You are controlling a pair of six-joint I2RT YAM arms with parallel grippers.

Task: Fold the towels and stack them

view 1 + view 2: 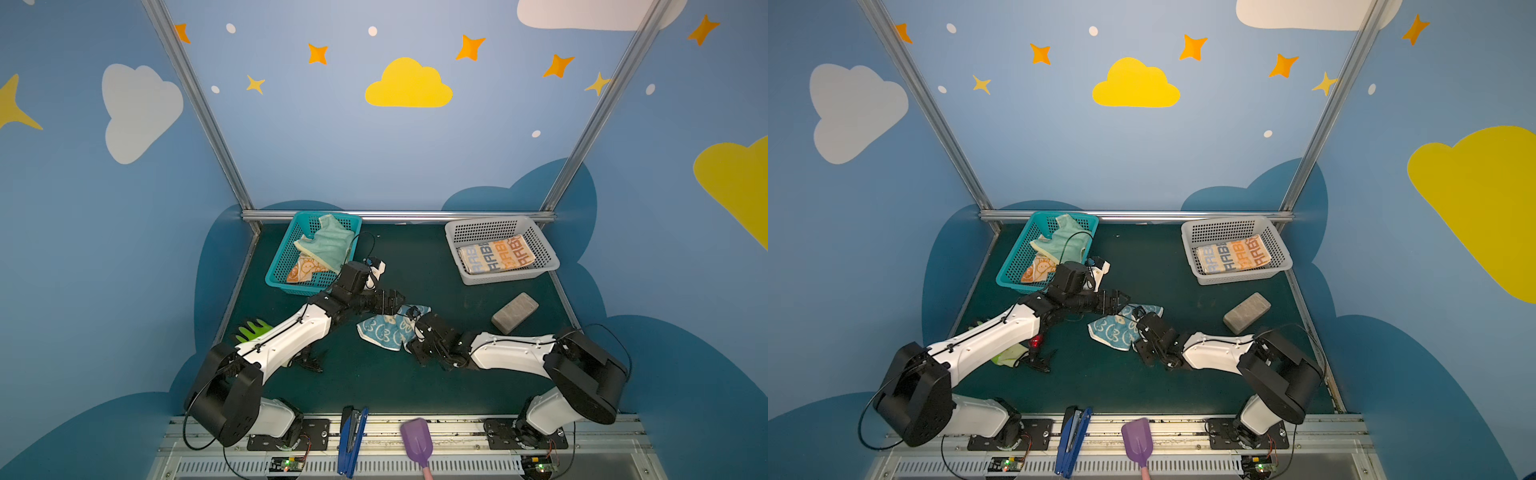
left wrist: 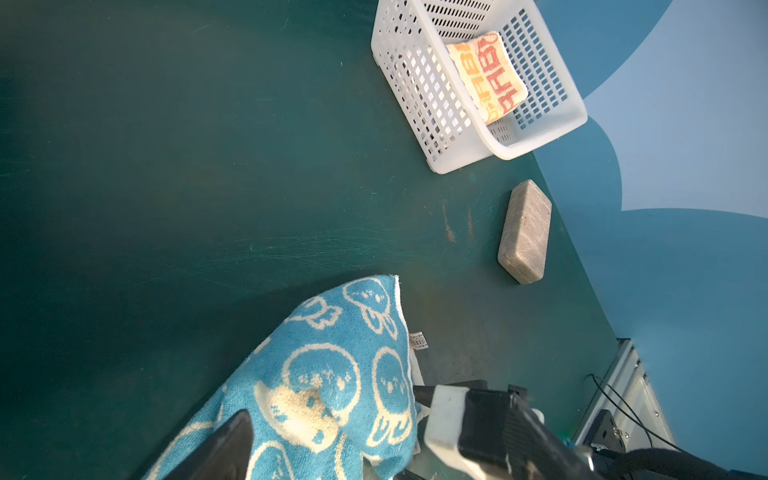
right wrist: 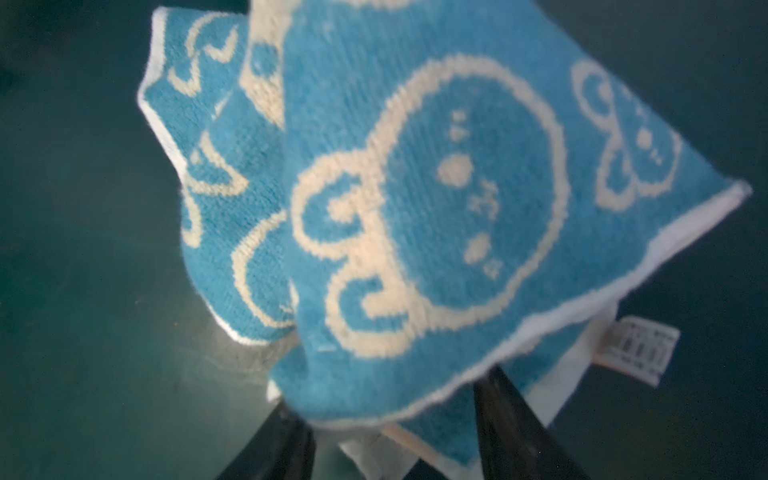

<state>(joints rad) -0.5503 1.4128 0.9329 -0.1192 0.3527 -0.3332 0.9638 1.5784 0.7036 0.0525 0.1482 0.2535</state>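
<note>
A crumpled blue towel point(image 1: 384, 330) point(image 1: 1113, 330) with white rabbits lies mid-table between both grippers. My right gripper point(image 1: 411, 324) point(image 3: 395, 419) is half open, closing at its edge, and the cloth point(image 3: 415, 187) lies bunched on the mat. My left gripper point(image 1: 401, 300) point(image 2: 328, 449) stands wide open above the towel point(image 2: 332, 374). A mint-green towel point(image 1: 332, 245) and an orange rabbit towel point(image 1: 305, 270) lie loose in the teal basket point(image 1: 286, 288). The folded letter towel point(image 1: 496, 253) point(image 2: 488, 77) rests in the white basket point(image 1: 511, 276).
A grey block point(image 1: 514, 312) point(image 2: 525, 230) lies right of the blue towel, in front of the white basket. A green glove point(image 1: 253, 330) sits under my left arm. A blue stapler point(image 1: 352, 440) and a purple scoop point(image 1: 417, 440) lie on the front rail.
</note>
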